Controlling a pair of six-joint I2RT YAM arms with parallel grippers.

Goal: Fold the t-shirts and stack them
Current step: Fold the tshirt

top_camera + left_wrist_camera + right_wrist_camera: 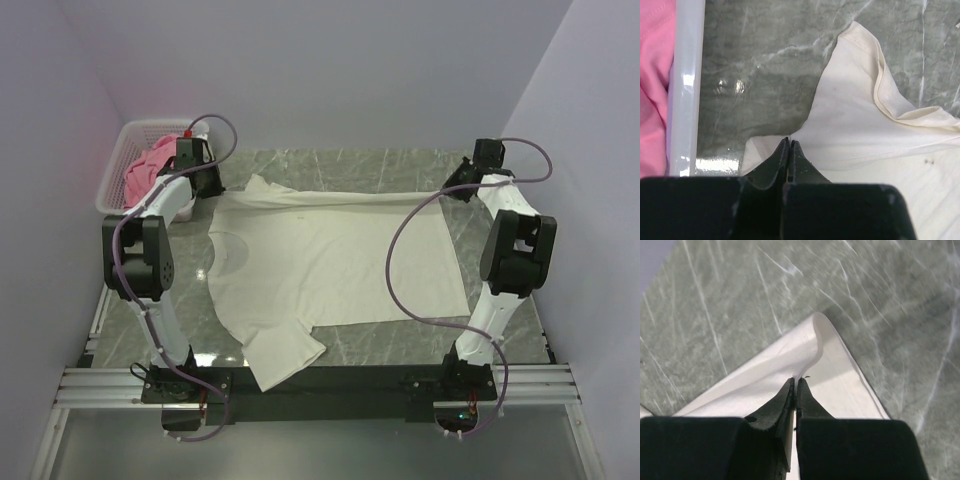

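Left gripper (790, 143): fingers pressed together, tips pinching the edge of the cream-white t-shirt (330, 260) at the corner nearest the basket (118, 160). Cloth runs under and past the tips.

Right gripper (796, 382): also closed, pinching the same shirt at the far corner most distant from the basket. A rolled fold of hem curls up just beyond its tips.

Cream-white t-shirt: spread mostly flat just beside the basket, reaching away from it across the table (390, 165). The edge level with the basket runs in a straight line between the two grippers. Neck opening faces the basket side. One sleeve (285, 355) points away from the basket toward the rail (320, 385).

Pink t-shirt (150, 165): bunched inside the basket.

View differences: the top camera gives the whole shirt outline and both arms but not the fingertips. The left wrist camera shows the closed tips, the basket's white rim close alongside with pink cloth behind it, and the other sleeve creased over itself. The right wrist camera shows only the pinched corner and bare stone around it.

Surface: grey-green marble with pale veins, glossy, with a bright reflection next to the basket rim. Plain white walls (350, 70) enclose three sides. Purple cables (400, 250) loop from each arm.
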